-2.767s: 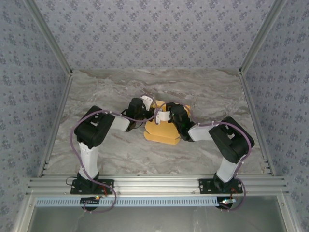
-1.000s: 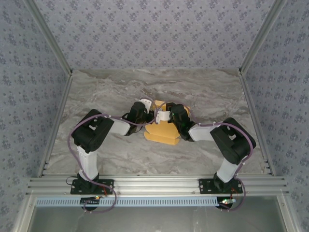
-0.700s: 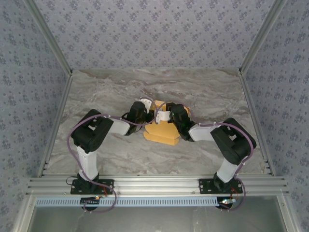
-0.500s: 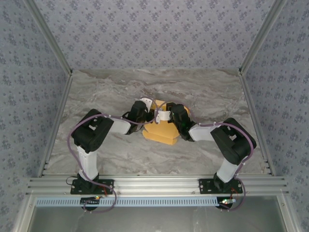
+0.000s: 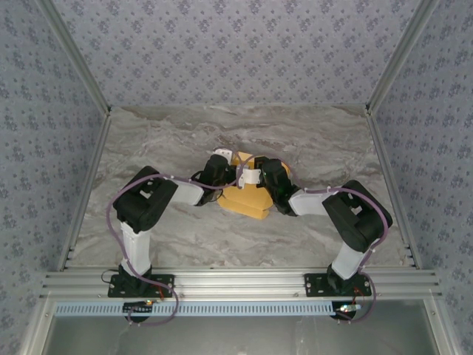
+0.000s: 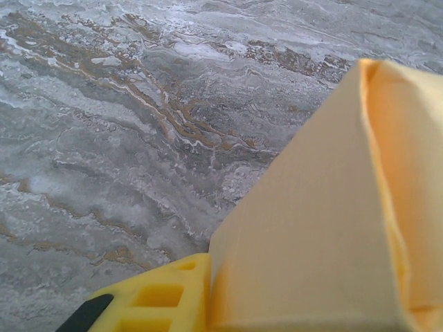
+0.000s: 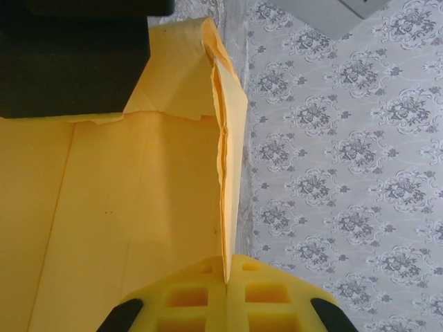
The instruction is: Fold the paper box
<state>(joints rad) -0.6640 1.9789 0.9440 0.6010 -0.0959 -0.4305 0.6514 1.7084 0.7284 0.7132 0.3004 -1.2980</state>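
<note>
At the middle of the marble-patterned tabletop [image 5: 155,140], the yellow-orange paper box [image 5: 247,201] lies partly folded, with one arm at each side of it. The right gripper [image 7: 226,287] is clamped tight on the box: its two yellow fingers [image 7: 270,294] press together around the thin edge of a cardboard flap beside a wider flat panel. The left gripper [image 5: 226,163] sits at the box's far left corner. In its wrist view, one yellow finger [image 6: 163,297] touches a slanted cardboard panel. The other finger is hidden, so whether this gripper has closed on the panel cannot be told. Floral-patterned walls [image 5: 222,44] enclose the table.
</note>
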